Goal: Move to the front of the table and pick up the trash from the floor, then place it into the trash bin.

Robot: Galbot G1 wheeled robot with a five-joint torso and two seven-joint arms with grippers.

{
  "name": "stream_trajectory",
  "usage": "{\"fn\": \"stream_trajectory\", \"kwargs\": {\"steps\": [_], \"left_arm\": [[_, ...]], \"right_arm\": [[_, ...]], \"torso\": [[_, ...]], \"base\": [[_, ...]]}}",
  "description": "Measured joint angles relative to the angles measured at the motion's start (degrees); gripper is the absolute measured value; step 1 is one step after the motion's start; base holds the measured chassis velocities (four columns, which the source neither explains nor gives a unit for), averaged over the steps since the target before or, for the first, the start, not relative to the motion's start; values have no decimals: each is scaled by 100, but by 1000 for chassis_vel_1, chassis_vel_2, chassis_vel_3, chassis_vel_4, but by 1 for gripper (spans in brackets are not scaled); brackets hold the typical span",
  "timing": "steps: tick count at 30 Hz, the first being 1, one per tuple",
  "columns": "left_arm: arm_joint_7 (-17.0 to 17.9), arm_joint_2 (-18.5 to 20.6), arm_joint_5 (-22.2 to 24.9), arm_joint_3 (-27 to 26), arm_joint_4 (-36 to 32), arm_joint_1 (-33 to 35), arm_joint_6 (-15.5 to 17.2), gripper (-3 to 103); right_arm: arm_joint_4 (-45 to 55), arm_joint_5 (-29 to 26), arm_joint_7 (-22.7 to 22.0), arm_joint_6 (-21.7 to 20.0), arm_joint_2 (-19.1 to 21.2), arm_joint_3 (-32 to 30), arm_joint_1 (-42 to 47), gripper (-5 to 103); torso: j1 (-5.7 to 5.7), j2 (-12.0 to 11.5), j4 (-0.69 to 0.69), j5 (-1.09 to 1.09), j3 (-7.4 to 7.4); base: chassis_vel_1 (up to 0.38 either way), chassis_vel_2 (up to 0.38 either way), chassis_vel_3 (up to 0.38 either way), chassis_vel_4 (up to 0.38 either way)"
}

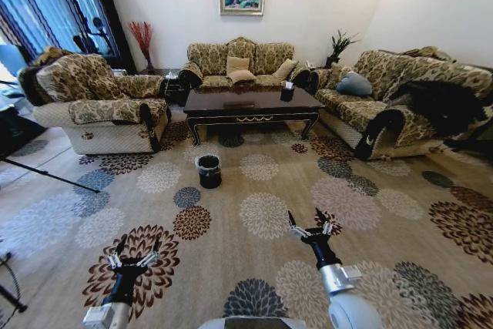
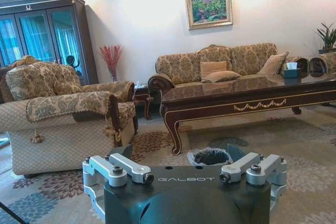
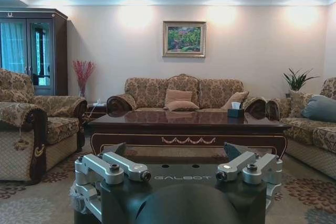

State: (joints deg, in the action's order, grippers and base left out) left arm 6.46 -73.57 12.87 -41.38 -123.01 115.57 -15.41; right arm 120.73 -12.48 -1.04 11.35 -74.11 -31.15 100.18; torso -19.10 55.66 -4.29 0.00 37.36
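The dark glossy table [image 1: 250, 104] stands at the far side of the flowered carpet floor [image 1: 262, 213], in front of the back sofa. Nearer me and left of centre on the carpet stands the small black trash bin [image 1: 208, 170] with a clear liner; the left wrist view shows the trash bin [image 2: 210, 157] just before the table [image 2: 247, 95]. My left gripper [image 1: 137, 246] hovers open over the carpet at lower left. My right gripper [image 1: 305, 216] hovers open at lower centre-right. Both hold nothing. The trash is out of view. The right wrist view faces the table [image 3: 184, 124] head-on.
A patterned armchair [image 1: 100, 105] flanks the table on the left, a long sofa [image 1: 385, 102] on the right, and another sofa [image 1: 240, 63] behind it. A small dark box [image 1: 287, 92] sits on the table. A tripod leg [image 1: 46, 175] crosses the floor at left.
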Motion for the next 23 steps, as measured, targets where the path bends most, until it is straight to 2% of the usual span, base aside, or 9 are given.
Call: {"fn": "stream_trajectory", "kwargs": {"steps": [23], "left_arm": [[0,0,0,0,0,0,0,100]], "right_arm": [[0,0,0,0,0,0,0,100]], "torso": [[-279,642,0,0,364]], "base": [[0,0,0,0]]}}
